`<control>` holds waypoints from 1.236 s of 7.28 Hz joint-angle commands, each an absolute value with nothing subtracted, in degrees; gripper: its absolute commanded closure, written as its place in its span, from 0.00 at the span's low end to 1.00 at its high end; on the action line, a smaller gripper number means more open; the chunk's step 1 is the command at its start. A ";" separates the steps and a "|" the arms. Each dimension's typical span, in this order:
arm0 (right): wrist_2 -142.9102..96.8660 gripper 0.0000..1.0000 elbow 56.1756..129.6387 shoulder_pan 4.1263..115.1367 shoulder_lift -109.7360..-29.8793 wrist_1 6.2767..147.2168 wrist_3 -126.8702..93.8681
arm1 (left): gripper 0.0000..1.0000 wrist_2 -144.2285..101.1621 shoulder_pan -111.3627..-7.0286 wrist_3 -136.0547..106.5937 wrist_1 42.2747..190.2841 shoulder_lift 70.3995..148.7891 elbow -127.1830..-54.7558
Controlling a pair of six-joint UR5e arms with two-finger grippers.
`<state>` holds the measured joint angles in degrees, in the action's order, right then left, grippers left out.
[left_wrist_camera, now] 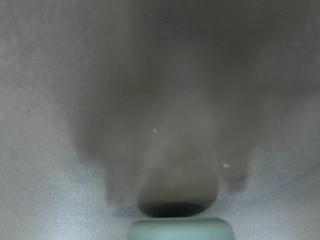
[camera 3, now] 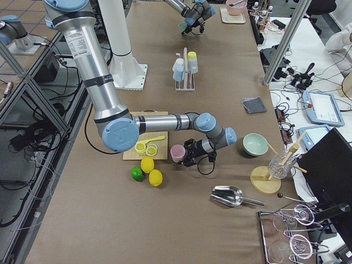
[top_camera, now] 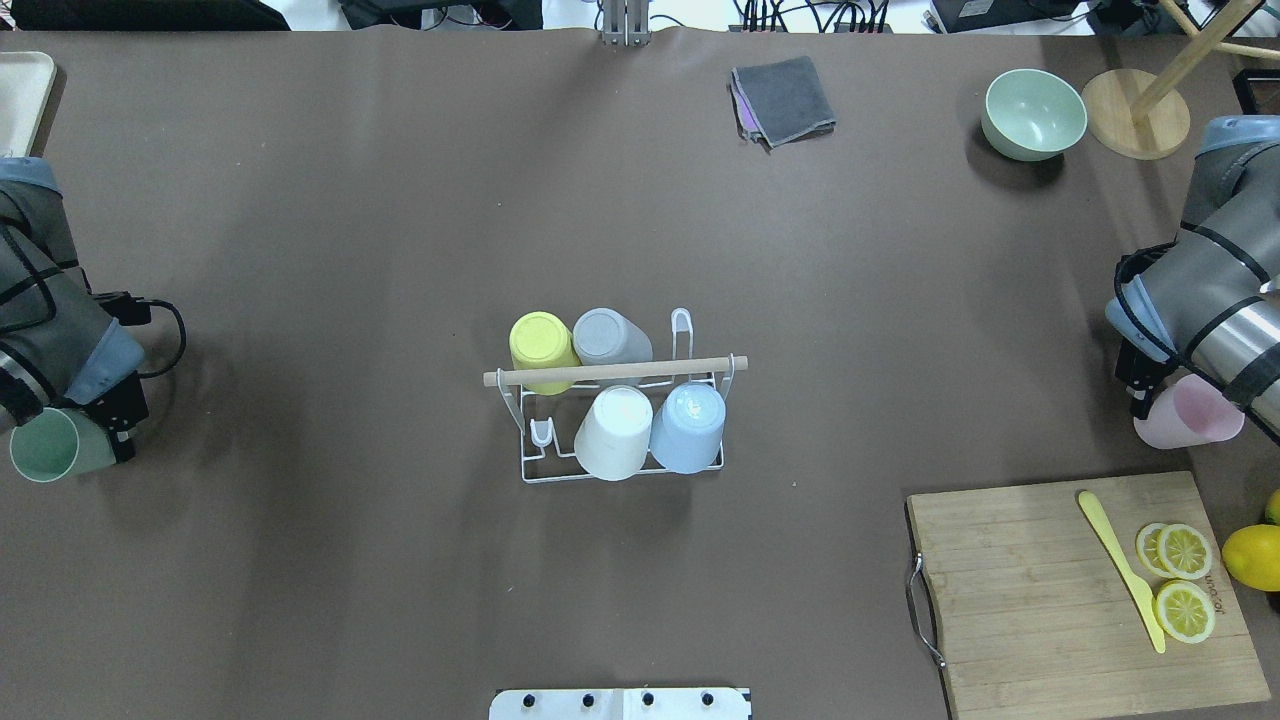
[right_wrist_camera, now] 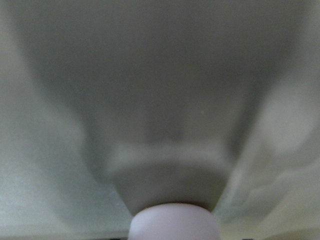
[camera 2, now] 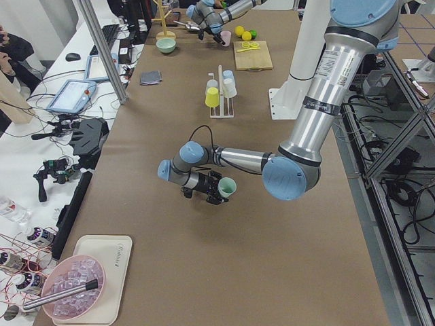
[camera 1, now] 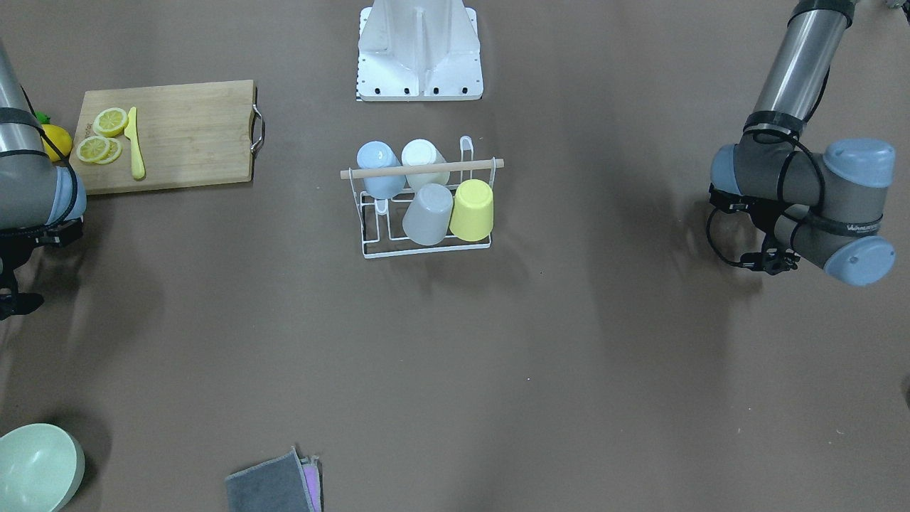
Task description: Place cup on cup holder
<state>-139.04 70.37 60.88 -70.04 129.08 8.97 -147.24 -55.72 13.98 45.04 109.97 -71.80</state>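
Brown paper is covering the table (camera 1: 569, 355) in the front-facing view. The cup holder (camera 1: 370, 250) is sitting at its centre, well apart from both arms. Its wooden rod (camera 1: 423, 169) is running side to side, so the rack's long axis is lying crosswise in front of the robot, prongs upright. A blue cup (camera 1: 380, 171), a white cup (camera 1: 424, 160), a grey cup (camera 1: 429, 215) and a yellow cup (camera 1: 473, 210) are sitting upside down on it, all leaning.

Over to the overhead view. The left gripper (top_camera: 105, 440) is hanging at the left edge, fingers closing around a green cup (top_camera: 45, 447). That cup is lying on its side with its mouth pointing away from the rack. On the far right, the right gripper (top_camera: 1150, 395) is closing around a pink cup (top_camera: 1195, 418), also sideways, near the cutting board (top_camera: 1050, 590).

From the left end, the near arm is closing on the green cup (camera 2: 227, 187) on the table, mouth facing this camera.

From the right end, the near arm is closing on the pink cup (camera 3: 177, 153) just beside the board and the lemons (camera 3: 148, 165). The rack (camera 3: 184, 83) is standing far up the table.

The left wrist camera is catching only the green rim (left_wrist_camera: 181, 230) over blurred table. The fingers cannot be made out here.

The right wrist camera is showing the pink cup's edge (right_wrist_camera: 174, 224), everything else a blur.
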 commanded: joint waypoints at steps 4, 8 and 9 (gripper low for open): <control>-139.92 0.67 70.22 60.21 -69.87 130.61 9.05 | 1.00 -148.10 -56.69 16.41 39.57 110.13 -72.68; -144.21 0.67 71.01 62.22 -69.79 129.90 18.61 | 1.00 -147.31 -58.98 21.89 34.89 110.48 -77.40; -144.14 0.67 73.10 62.75 -69.79 129.82 20.37 | 1.00 -146.70 -60.02 21.97 35.07 110.57 -79.95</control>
